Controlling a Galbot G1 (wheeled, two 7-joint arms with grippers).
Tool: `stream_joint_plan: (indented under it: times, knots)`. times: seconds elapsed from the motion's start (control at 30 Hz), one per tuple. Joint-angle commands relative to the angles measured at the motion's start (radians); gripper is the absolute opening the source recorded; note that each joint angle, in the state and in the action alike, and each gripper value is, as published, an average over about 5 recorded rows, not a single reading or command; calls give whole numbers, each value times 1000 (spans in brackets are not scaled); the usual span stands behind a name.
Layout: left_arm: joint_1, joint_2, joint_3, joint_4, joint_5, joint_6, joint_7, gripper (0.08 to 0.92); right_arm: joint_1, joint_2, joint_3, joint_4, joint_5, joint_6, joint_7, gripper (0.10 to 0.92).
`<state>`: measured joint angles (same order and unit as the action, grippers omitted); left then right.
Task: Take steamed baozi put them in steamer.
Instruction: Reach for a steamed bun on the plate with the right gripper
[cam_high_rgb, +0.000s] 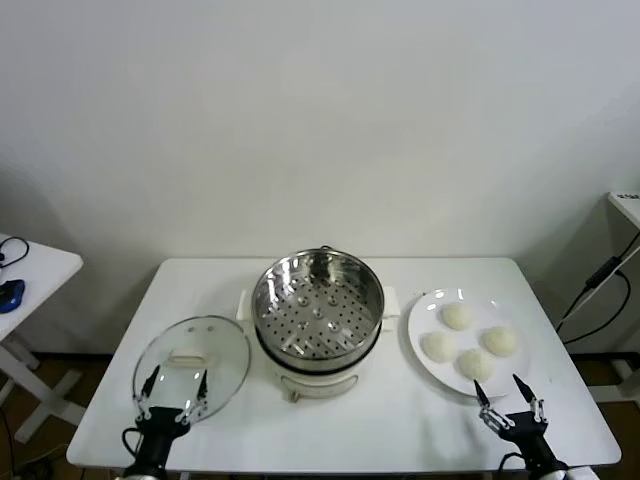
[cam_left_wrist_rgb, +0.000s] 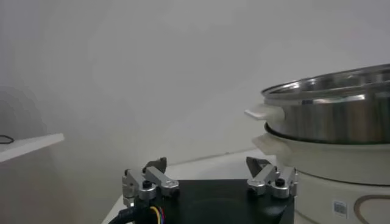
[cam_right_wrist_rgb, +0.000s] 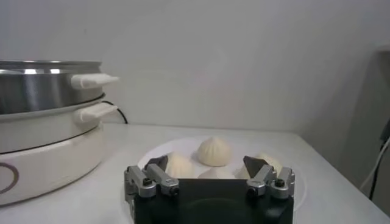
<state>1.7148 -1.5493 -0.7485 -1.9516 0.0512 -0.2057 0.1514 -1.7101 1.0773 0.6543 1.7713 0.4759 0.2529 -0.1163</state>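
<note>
The steamed baozi (cam_high_rgb: 470, 345), four off-white buns, sit together on a white plate (cam_high_rgb: 421, 322) at the right side of your worktop (cam_high_rgb: 330, 425). They form a loose diamond: one toward the wall, one toward the steamer, one toward the worktop's right end, one nearest you. In the right wrist view the same buns (cam_right_wrist_rgb: 214, 151) show just past the gripper's fingers, none of them touched.

Just beside the plate, at the middle of the worktop, stands the steamer (cam_high_rgb: 318, 305) (shiny steel pot on a white base with side handles). Its perforated tray lies bare inside, with no bun in it. From the left wrist view you see the steamer (cam_left_wrist_rgb: 332, 115) side-on, its white handle sticking out toward the camera's open side.

On the steamer's other side a round glass lid (cam_high_rgb: 191, 364) lies flat on the worktop.

Your right gripper (cam_high_rgb: 508, 401) hovers low at the front edge of the worktop, just short of the plate's near rim, its fingers spread wide and empty. Your left gripper (cam_high_rgb: 172, 392) sits at the front edge over the near rim of the glass lid, fingers likewise spread wide, holding nothing.
</note>
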Motion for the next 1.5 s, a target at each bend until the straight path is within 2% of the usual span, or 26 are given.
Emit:
stream_joint_plan:
  times: [0.03,0.27,0.47,0.67,0.83,1.0,1.23,1.33,1.5]
  knots:
    - [0,1,0,-2,1,0,0,823,20,-6,18,10,-18,-21,-14,823]
    - [-8,8,3,-1,2,0,-7,823,147,-133,81,25,-61,-124,-103,823]
    - [-24,21,15,8,-1,17,-42,823,377,-376,16,-50,-104,-242,-235,823]
    - [-33,31,29,19,8,12,-38,823,716,-540,-262,-242,-169,-213,-407,823]
    - [-38,30,35,18,9,12,-38,823,1123,-618,-655,-444,-254,-144,-609,823]
    - [-42,35,37,11,20,19,-36,823,1576,-581,-1079,-670,-400,-54,-814,823]
    - [-47,51,42,7,31,39,-32,823,1934,-461,-1435,-904,-536,-10,-1065,823]
    - [-49,54,43,1,35,46,-32,823,2018,-411,-1550,-967,-546,-3,-1112,823]
    - [-59,53,48,9,36,53,-32,823,2012,-314,-1581,-1061,-586,-1,-1140,823]
